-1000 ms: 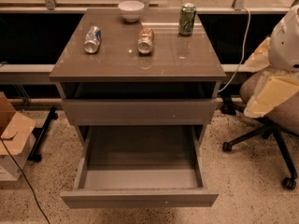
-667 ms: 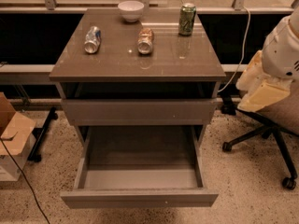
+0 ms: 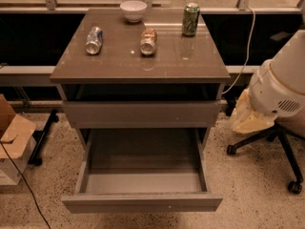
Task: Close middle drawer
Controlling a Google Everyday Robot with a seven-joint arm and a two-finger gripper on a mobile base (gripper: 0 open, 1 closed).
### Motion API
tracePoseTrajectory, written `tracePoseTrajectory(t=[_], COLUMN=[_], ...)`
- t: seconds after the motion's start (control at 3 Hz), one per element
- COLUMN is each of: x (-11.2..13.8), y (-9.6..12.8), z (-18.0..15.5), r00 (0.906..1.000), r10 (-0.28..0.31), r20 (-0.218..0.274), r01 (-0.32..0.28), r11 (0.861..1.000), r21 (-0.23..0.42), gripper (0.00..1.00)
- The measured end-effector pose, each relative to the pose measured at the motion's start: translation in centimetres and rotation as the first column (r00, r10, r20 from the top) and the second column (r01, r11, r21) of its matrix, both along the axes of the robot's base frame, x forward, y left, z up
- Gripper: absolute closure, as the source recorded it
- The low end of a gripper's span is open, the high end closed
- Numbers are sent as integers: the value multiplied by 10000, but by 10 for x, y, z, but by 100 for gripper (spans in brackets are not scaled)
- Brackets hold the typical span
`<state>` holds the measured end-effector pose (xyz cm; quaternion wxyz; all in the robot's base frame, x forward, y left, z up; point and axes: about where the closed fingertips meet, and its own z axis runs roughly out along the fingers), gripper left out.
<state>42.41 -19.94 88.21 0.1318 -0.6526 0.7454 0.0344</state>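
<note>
- Middle drawer (image 3: 141, 202), flat grey-brown handleless front, pulled far out, bare inner floor showing.
- Cream gripper (image 3: 247, 116) right of it, apart; open or closed, cannot tell.
- Glossy brown cabinet top (image 3: 143, 66): three cans, namely silver can (image 3: 94, 40), brown can (image 3: 148, 42) and green can (image 3: 191, 19); one white bowl (image 3: 133, 10).

Middle drawer (image 3: 142, 202) stood pulled far out, lower centre. Gripper (image 3: 247, 114) hung mid-right, beside cabinet (image 3: 138, 68), apart from drawer. On top: white bowl (image 3: 133, 10), upright green can (image 3: 191, 19), two cans lying.

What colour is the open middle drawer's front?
Grey-brown, camera view. The claw is right of the middle drawer.
</note>
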Motion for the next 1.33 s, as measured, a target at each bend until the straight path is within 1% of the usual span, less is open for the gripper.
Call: tracePoseTrajectory(t=[0.33, 0.67, 1.0, 1.33], x=[-7, -10, -12, -12], y=[2, 4, 6, 6], z=[-47, -90, -134, -136], r00=[9995, 9986, 9965, 9965], r10=[185, 295, 439, 434], r20=[-271, -428, -711, -715], r01=[-183, -283, -419, -414], r11=[9998, 9992, 9987, 9987], r21=[86, 286, 289, 293], gripper=[100, 100, 100, 100])
